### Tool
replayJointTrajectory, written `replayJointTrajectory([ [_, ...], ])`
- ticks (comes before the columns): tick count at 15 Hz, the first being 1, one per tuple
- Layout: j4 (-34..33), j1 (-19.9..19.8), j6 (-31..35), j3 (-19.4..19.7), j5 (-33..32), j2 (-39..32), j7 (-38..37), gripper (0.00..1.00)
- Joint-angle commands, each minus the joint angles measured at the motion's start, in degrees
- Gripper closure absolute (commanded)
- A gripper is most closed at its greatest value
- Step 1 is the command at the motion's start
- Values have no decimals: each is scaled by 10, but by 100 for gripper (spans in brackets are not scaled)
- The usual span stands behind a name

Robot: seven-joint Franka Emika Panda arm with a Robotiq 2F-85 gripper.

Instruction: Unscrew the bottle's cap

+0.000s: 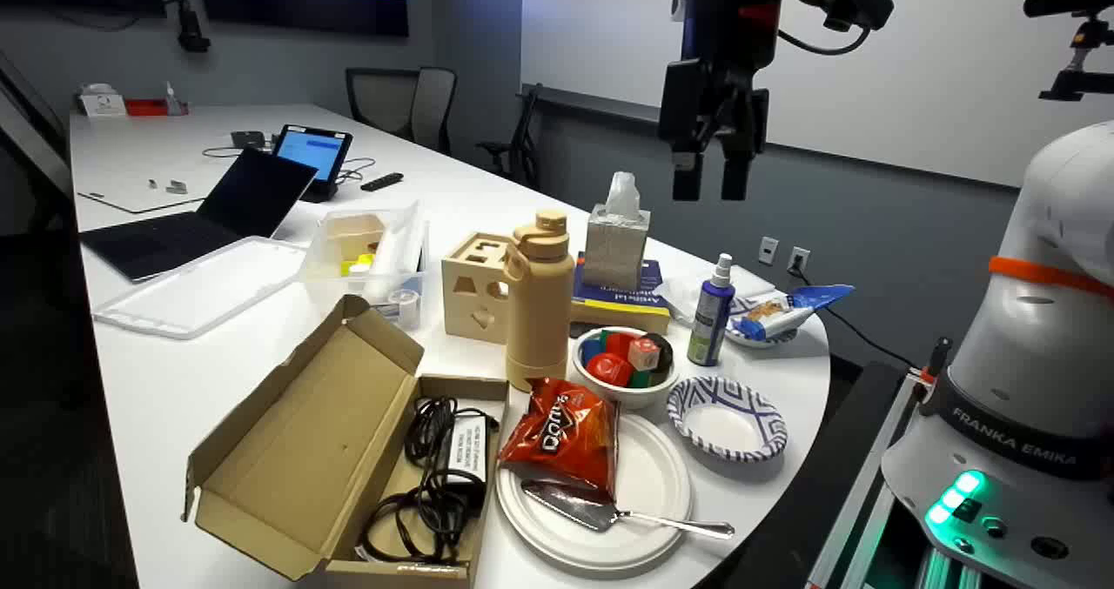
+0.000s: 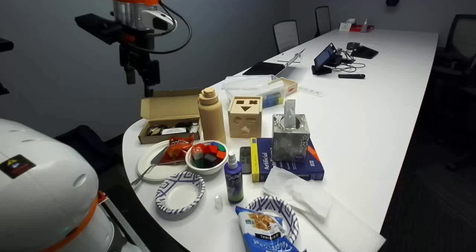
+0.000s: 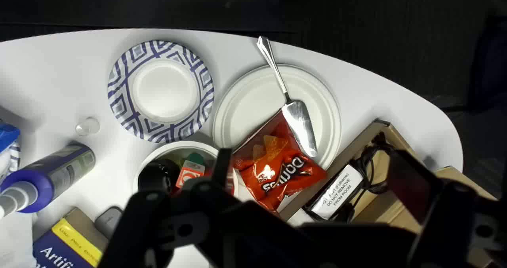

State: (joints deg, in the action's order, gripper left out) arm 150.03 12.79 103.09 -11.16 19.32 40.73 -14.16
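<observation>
gripper [image 1: 711, 180] midair, jaws wide apart

In an exterior view, a tall tan plastic bottle [image 1: 538, 324], its small round tan cap [image 1: 551, 219] sitting on top, is standing between a boxy pale wooden shape sorter [image 1: 459, 306] on its left and a round white bowl [image 1: 642, 399] holding coloured blocks [image 1: 612, 367] on its right. Before the bottle, a shiny red chip bag [image 1: 564, 437] is lying on a round white plate [image 1: 653, 467], with an open brown cardboard box [image 1: 305, 450] sitting left of the plate.
</observation>
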Motion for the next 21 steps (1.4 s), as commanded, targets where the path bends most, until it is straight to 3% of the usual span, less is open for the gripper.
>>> replayJointTrajectory([
  [1,-1,-8,-3,-6,4,1,4,0],
  [9,-7,-15,3,-16,-3,-7,-13,0],
  [16,-59,-60,143,-72,-79,-107,-84,0],
  [21,-86,-76,250,-80,-141,-185,-127,0],
])
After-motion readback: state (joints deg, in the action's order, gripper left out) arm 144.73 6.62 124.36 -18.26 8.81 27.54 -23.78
